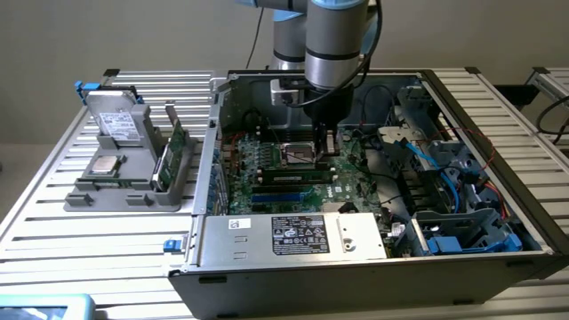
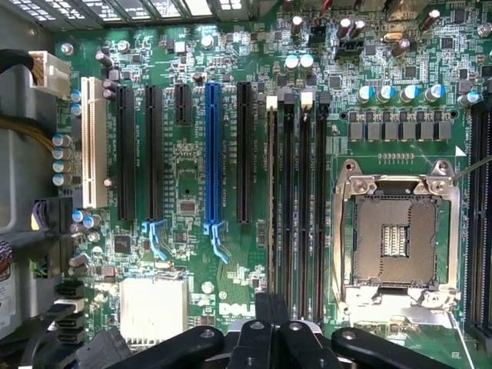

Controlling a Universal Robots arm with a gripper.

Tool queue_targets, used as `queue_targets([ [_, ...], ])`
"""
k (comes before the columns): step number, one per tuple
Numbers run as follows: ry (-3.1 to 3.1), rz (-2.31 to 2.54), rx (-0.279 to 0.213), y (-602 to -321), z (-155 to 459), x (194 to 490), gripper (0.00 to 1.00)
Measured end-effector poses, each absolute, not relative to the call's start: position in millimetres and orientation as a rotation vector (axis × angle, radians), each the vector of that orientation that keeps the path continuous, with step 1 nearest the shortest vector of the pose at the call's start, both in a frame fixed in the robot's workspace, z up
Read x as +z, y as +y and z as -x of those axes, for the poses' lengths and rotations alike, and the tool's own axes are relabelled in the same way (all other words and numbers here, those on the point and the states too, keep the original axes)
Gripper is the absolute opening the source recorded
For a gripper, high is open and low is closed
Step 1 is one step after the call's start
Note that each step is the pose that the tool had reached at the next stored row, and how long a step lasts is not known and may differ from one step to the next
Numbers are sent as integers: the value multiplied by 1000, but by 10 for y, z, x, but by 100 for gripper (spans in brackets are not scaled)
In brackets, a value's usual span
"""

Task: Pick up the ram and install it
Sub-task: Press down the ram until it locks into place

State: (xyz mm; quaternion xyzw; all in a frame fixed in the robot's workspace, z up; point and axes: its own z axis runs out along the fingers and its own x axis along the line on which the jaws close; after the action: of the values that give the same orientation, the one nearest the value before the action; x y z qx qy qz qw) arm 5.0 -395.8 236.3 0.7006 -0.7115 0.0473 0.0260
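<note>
While my arm reaches down into the open computer case (image 1: 498, 200), my gripper (image 1: 326, 140) hangs just above the motherboard (image 1: 266, 160), close to the bare CPU socket (image 1: 298, 155). My fingers (image 2: 270, 338) are pressed together with nothing between them, so I am holding nothing. In the wrist view the closed fingertips sit right over the row of memory slots (image 2: 296, 207), with the socket frame (image 2: 396, 234) just beside them and the blue expansion slot (image 2: 213, 154) and the black ones further off across the board. In the exterior view one ram stick (image 1: 294, 177) lies seated lengthwise in a slot on the board, near my gripper and between the socket and the blue slots (image 1: 280, 196). Well apart from me, outside the case on the exterior view's left, a grey holder tray (image 1: 116, 193) rests on the slatted table (image 1: 53, 227); another green stick (image 1: 169, 157) stands on edge in its rack, and a hard drive (image 1: 120, 123) and a processor chip (image 1: 106, 165) sit in the same tray. At the near end of the case lies the silver power supply (image 1: 294, 235) with its label, and blue cables (image 1: 449, 180) run along the drive bays on the exterior view's right.
</note>
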Motion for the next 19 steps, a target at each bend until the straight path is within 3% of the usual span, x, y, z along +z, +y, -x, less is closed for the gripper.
queue_targets([
  [19,-2194,-2161,156,-3951,-44,2298,11],
])
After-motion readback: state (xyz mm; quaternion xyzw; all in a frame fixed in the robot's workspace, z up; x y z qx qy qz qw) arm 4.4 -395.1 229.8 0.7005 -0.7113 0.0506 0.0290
